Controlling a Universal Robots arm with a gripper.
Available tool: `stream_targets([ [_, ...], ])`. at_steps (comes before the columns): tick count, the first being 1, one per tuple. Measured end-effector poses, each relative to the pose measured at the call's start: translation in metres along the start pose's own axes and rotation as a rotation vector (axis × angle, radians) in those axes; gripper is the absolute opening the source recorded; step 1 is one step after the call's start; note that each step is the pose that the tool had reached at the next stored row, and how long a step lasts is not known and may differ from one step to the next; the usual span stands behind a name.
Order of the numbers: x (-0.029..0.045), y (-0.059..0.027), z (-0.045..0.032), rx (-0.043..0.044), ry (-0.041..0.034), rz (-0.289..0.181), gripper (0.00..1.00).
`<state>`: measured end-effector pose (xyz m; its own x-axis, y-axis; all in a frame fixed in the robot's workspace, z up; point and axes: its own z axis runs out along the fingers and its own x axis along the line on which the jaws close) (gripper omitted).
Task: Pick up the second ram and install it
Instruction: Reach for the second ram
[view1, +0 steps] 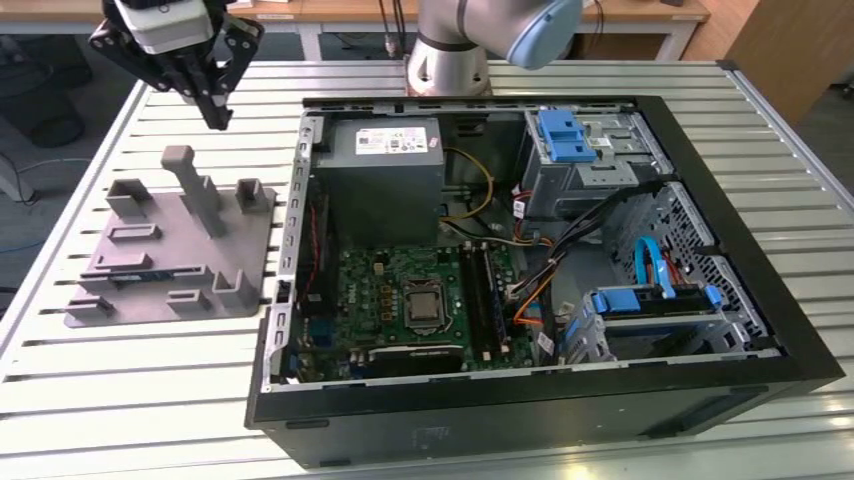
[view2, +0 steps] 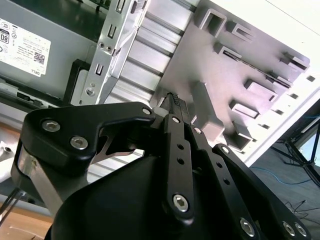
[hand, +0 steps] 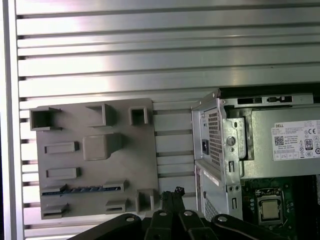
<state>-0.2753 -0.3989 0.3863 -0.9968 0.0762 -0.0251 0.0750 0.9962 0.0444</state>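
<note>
One ram (hand: 80, 189) in grey tray (hand: 135, 165); pincer (view1: 216, 120) closed, empty; white label (view1: 380, 142) on power supply (view1: 380, 195).

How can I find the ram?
Look beside the big black case for the grey tray on the table. The ram lies in one of its slots: a thin blue-green strip, while everything else on the tray is plain grey.
</note>
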Motion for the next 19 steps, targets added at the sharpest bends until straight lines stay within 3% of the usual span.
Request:
stream_targets([
  [19,0.0359,-0.0028,0.0022,0.0,0.0,0.0,0.1],
])
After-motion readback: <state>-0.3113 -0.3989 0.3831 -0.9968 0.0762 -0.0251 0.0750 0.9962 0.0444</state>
